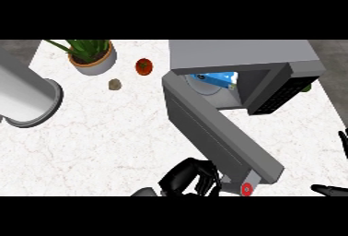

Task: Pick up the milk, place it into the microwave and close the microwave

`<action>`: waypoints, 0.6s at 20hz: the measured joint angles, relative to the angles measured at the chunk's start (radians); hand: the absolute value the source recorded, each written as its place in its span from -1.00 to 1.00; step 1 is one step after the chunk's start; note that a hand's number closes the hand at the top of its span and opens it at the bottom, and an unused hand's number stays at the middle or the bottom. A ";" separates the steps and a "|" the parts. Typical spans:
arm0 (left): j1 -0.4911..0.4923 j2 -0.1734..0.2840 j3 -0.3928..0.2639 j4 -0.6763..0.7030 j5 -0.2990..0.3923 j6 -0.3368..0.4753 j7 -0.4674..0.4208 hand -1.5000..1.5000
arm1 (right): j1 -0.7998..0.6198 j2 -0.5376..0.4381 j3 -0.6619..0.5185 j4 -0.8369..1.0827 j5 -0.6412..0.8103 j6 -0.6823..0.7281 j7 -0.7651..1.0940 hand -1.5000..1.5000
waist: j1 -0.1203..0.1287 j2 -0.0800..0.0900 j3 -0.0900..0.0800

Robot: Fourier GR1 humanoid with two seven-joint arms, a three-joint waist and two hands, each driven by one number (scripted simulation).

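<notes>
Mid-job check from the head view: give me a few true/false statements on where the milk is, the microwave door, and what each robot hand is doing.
1. The milk carton is inside the microwave. True.
2. The microwave door is fully closed. False: it stands wide open, swung out toward the robot.
3. The left robot hand is at the door's outer end. True.
4. The right robot hand holds the milk. False: it holds nothing, at the view's right edge.
5. A potted plant stands left of the microwave. True.

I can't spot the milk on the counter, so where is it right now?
In the head view the milk lies inside the open microwave at the upper right, on its round plate, behind the swung-out door.
</notes>
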 measured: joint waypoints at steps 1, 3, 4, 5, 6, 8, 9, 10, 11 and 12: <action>-0.016 -0.003 -0.022 0.006 0.024 0.024 -0.002 -1.00 | 0.001 0.000 0.006 -0.012 -0.002 0.002 0.002 -1.00 | -0.007 0.001 0.000; -0.049 -0.002 -0.053 0.004 0.072 0.074 0.006 -1.00 | -0.001 0.003 0.017 -0.043 -0.010 0.003 0.016 -1.00 | -0.020 0.002 -0.001; -0.066 -0.006 -0.068 0.002 0.094 0.093 0.007 -1.00 | -0.010 0.003 0.021 -0.057 -0.015 0.005 0.025 -1.00 | -0.027 0.003 -0.001; -0.081 -0.009 -0.080 0.005 0.118 0.112 0.005 1.00 | -0.011 0.002 0.025 -0.068 -0.021 0.008 0.031 -1.00 | -0.034 0.005 -0.001; -0.102 -0.009 -0.088 0.010 0.139 0.128 0.006 1.00 | -0.018 0.000 0.028 -0.078 -0.025 0.009 0.039 -1.00 | -0.040 0.006 -0.001; -0.143 -0.010 -0.100 0.013 0.177 0.161 0.013 1.00 | -0.023 0.003 0.040 -0.097 -0.031 0.014 0.051 -1.00 | -0.057 0.009 -0.002; -0.158 -0.008 -0.105 0.019 0.193 0.179 0.013 1.00 | -0.021 0.001 0.044 -0.108 -0.036 0.018 0.055 -1.00 | -0.067 0.010 -0.002; -0.179 -0.006 -0.106 0.027 0.210 0.189 0.020 1.00 | -0.027 -0.007 0.046 -0.118 -0.040 0.023 0.066 -1.00 | -0.076 0.012 -0.002; -0.200 -0.003 -0.106 0.037 0.226 0.203 0.027 1.00 | -0.028 -0.008 0.054 -0.130 -0.040 0.025 0.071 -1.00 | -0.085 0.014 -0.002; -0.216 -0.002 -0.108 0.045 0.242 0.215 0.031 1.00 | -0.034 -0.007 0.058 -0.139 -0.045 0.028 0.078 -1.00 | -0.091 0.015 -0.001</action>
